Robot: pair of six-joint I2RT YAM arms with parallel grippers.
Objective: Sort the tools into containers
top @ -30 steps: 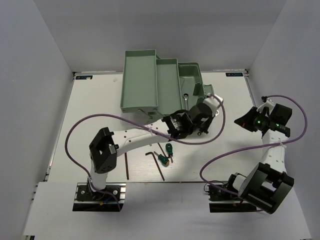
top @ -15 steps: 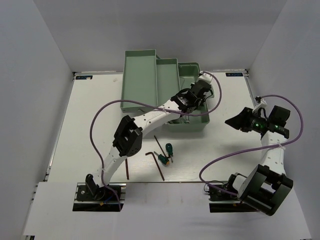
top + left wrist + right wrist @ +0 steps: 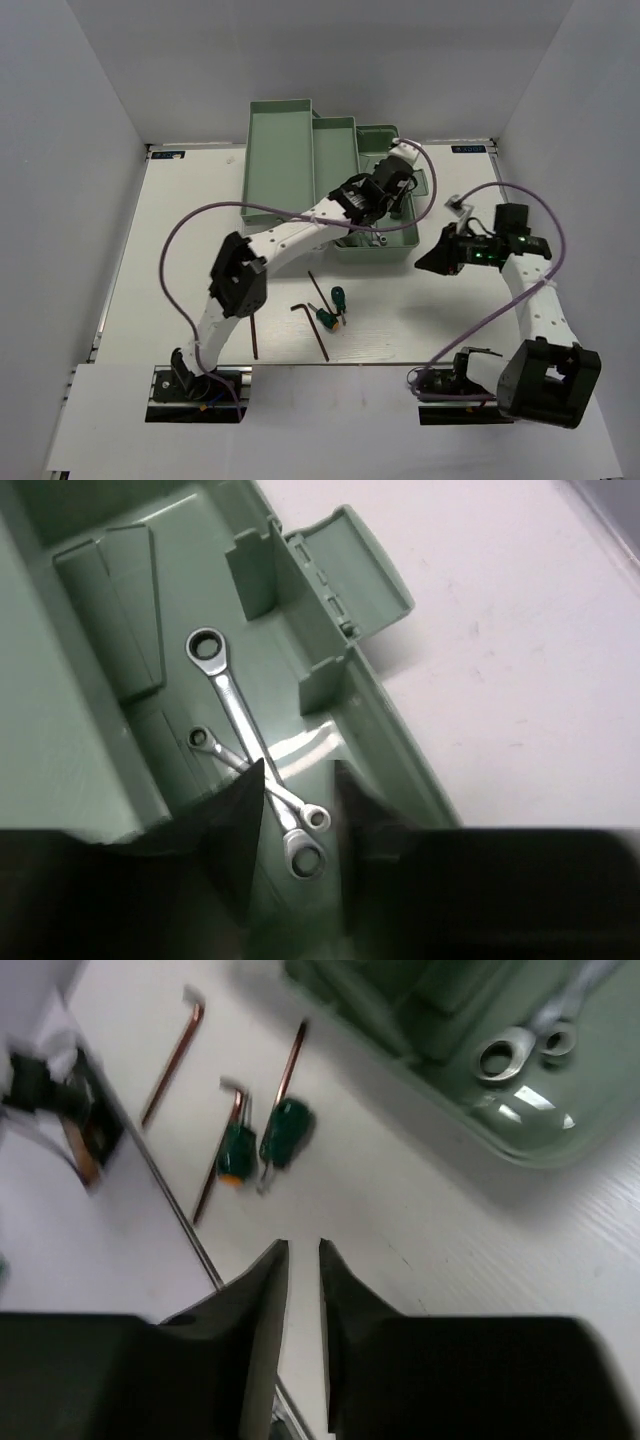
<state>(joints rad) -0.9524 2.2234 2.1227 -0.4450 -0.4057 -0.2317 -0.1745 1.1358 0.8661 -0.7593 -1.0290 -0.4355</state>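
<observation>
Two silver ratchet wrenches [image 3: 238, 710] lie crossed on the smooth floor of the lowest pale-green plastic toolbox tray [image 3: 95, 730]. They sit directly under the left gripper [image 3: 298, 780], whose two dark fingers are spread apart with nothing between them. The longer wrench runs from about the middle of the tray to just beneath the fingertips, and the shorter one cuts across its lower half.

The left arm stretches diagonally from its base at the near edge, wrist tipped down over that tray. The right arm bends at the elbow, its forearm aimed leftward. The right gripper [image 3: 433, 262] hangs above the matte white table [image 3: 180, 250] just beside the toolbox's right wall. Its fingers are drawn almost together, leaving only a thin slit, and they hold nothing.

Beyond those fingers, on the table in front of the toolbox, two stubby green-handled screwdrivers [image 3: 287, 1125] lie close together. A dark L-shaped hex key [image 3: 172, 1060] lies near them, and other thin dark bars are alongside
</observation>
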